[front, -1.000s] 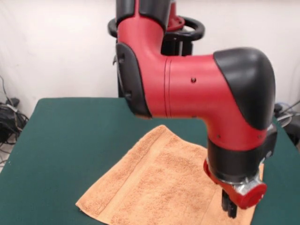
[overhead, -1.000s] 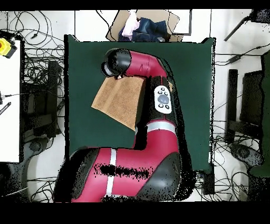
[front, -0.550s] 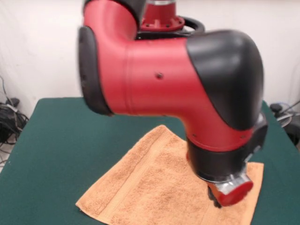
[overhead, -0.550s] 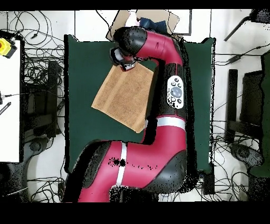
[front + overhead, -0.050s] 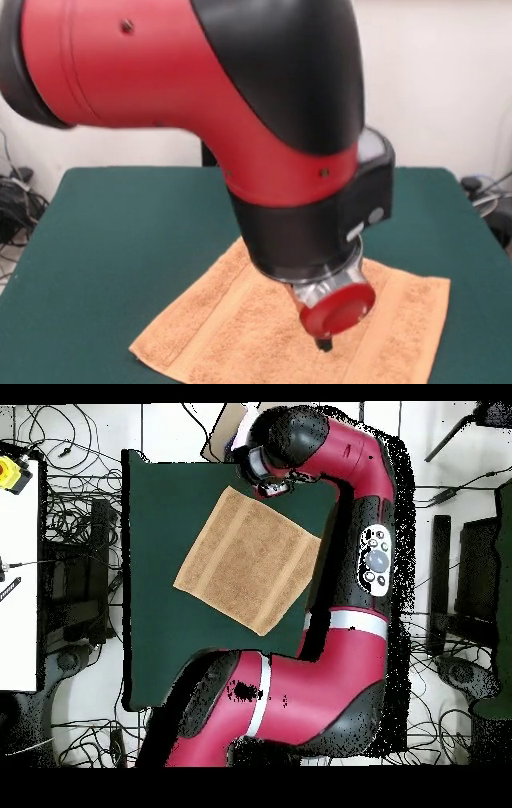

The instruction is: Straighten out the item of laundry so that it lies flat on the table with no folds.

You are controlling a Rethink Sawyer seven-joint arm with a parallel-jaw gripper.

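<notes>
The item of laundry [image 5: 248, 559] is an orange-tan towel spread out on the green table [image 5: 160, 504], turned at an angle to the table's edges. Its whole outline shows from above, and I see no folded-over part. In the front view the towel [image 5: 232, 336] runs off the bottom edge. My gripper [image 5: 324, 345] hangs low near the towel's edge, under a red round cap; only a dark tip shows. From above, the gripper [image 5: 268, 484] sits at the towel's top corner, close to the table's top edge.
The arm's red and black links [image 5: 375, 554] cross the table's right side in the overhead view. A cardboard box [image 5: 222, 439] lies just past the table's top edge. Cables cover the floor around it, and a white bench [image 5: 18, 584] stands at the left.
The arm has swung: in the front view the gripper moved left across the towel, and from above it moved right and up. More of the towel is uncovered. The towel has stayed in place.
</notes>
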